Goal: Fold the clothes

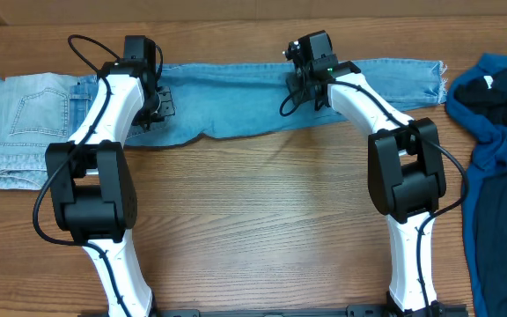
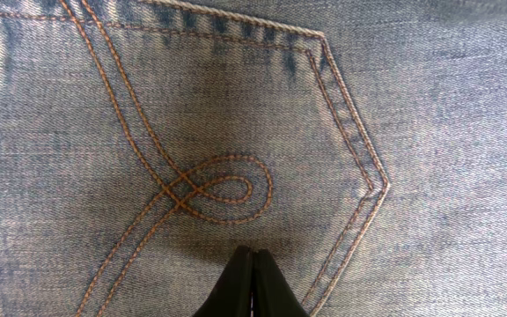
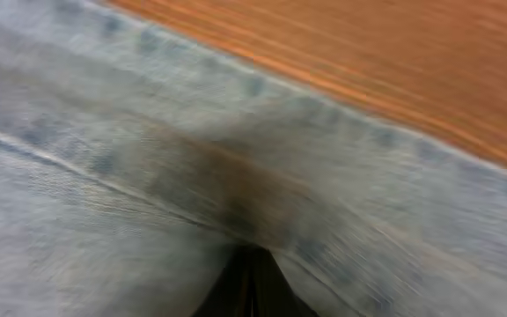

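left gripper is closed and empty over the stitched back pocket. right gripper, likewise closed on nothing, is over the leg seam. i judge both are placed for a pinch. mid-blue jeans lie flat along the far side of the table, paler jeans left, deep-blue top right.

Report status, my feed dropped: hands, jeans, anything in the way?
Left hand shut, over back pocket. Right hand shut, over leg seam. Jeans stretched flat, folded in half lengthwise. Paler jeans and blue top lie at either end.
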`<state>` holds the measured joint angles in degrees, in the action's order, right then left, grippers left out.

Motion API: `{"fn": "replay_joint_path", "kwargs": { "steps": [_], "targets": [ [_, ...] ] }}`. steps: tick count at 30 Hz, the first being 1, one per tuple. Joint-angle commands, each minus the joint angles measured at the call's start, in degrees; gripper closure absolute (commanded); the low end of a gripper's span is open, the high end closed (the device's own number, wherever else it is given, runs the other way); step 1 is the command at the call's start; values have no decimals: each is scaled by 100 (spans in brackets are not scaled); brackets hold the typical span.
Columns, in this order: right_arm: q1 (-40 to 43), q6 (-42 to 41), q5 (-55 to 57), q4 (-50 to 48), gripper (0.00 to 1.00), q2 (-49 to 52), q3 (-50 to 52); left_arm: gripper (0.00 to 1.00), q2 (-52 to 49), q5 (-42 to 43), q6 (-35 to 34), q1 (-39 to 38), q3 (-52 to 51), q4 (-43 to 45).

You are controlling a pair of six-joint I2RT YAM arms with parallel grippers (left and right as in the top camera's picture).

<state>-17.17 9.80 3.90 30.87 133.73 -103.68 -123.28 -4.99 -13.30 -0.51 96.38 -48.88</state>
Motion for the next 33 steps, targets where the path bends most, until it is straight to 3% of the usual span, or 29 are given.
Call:
{"fn": "replay_joint_path", "kwargs": {
  "steps": [1, 9, 17, 21, 33],
  "targets": [
    [151, -262, 389, -212, 96, 17, 28, 96, -114, 7, 85, -4, 83, 11],
    [-39, -299, -275, 940, 96, 0, -184, 96, -114, 9, 83, -7, 83, 13],
    [-2, -490, -529, 1123, 90, -4, -96, 96, -114, 9, 44, -7, 83, 9],
    [144, -492, -415, 787, 96, 13, 173, 96, -114, 9, 44, -7, 83, 4],
    [632, -540, 59, -1064, 96, 13, 173, 96, -114, -13, 44, -4, 83, -28]
  ]
}}
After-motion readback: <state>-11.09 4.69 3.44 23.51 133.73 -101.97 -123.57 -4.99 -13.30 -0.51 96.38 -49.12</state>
